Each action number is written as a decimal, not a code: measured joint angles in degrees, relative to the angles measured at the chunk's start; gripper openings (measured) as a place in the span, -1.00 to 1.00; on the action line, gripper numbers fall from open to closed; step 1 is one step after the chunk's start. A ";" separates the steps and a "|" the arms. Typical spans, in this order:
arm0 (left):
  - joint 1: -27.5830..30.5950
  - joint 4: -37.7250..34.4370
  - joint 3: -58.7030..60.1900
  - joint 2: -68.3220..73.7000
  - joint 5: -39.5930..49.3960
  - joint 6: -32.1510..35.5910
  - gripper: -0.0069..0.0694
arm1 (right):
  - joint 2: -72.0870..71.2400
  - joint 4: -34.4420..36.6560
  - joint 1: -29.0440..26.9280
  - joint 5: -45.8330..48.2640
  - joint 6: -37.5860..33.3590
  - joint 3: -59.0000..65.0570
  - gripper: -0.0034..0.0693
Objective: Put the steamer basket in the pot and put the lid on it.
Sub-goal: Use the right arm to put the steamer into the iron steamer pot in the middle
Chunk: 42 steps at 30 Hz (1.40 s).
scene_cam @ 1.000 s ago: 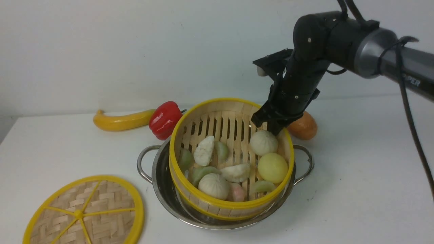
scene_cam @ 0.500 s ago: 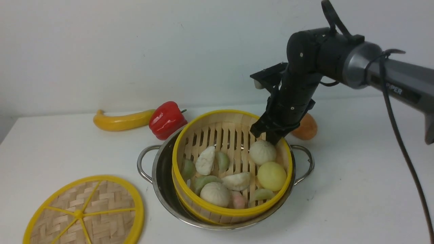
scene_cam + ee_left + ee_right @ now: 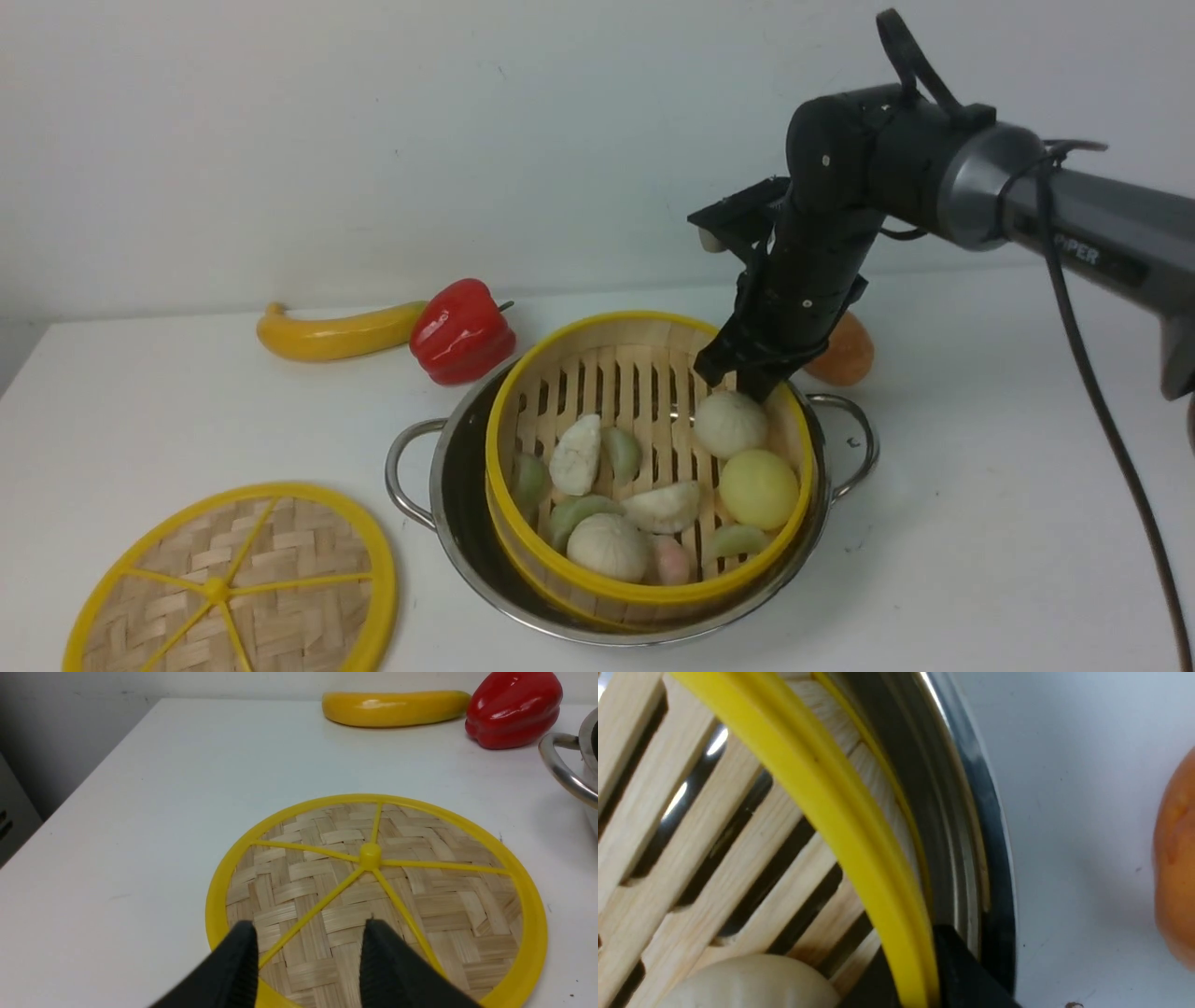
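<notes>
While the counter [image 3: 980,523] carried the pot [image 3: 455,532] with the steamer basket [image 3: 644,590] seated inside it, the lid [image 3: 280,551] lay flat to the pot's left, beneath my left tool [image 3: 308,933], jaws spread and empty, the nearer arm. Only the right wrist view showed my right tool [image 3: 747,378] pinching the basket's far yellow rim.

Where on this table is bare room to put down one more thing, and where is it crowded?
Bare table right of the pot, in front of the orange fruit. Bare also at the left, between the banana and the lid. Crowded: behind the pot with the steamer basket, near the red pepper.
</notes>
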 joint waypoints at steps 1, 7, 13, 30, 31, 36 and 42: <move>0.00 0.00 0.00 0.00 0.00 0.00 -0.06 | 0.00 0.00 0.00 0.00 -0.10 0.00 -0.78; 0.00 0.00 0.00 0.00 0.00 0.00 -0.06 | 0.00 1.79 0.00 0.13 -0.90 -0.11 -0.44; 0.00 0.00 0.00 0.00 0.00 0.00 -0.06 | -0.05 4.01 0.00 0.57 -1.44 -0.61 -0.02; 0.00 0.00 0.00 0.00 0.00 0.00 -0.06 | -0.23 -1.03 0.00 1.30 1.15 -19.43 0.06; 0.00 0.00 0.00 0.00 0.00 0.00 -0.06 | -0.16 -0.81 0.00 1.59 1.22 -19.38 0.04; 0.00 0.00 0.00 0.00 0.00 0.00 -0.06 | 0.33 0.65 0.00 1.77 1.37 -19.38 -0.09; 0.00 0.00 0.00 0.00 0.00 0.00 -0.06 | 2.23 3.11 1.47 1.66 1.37 -18.52 -0.46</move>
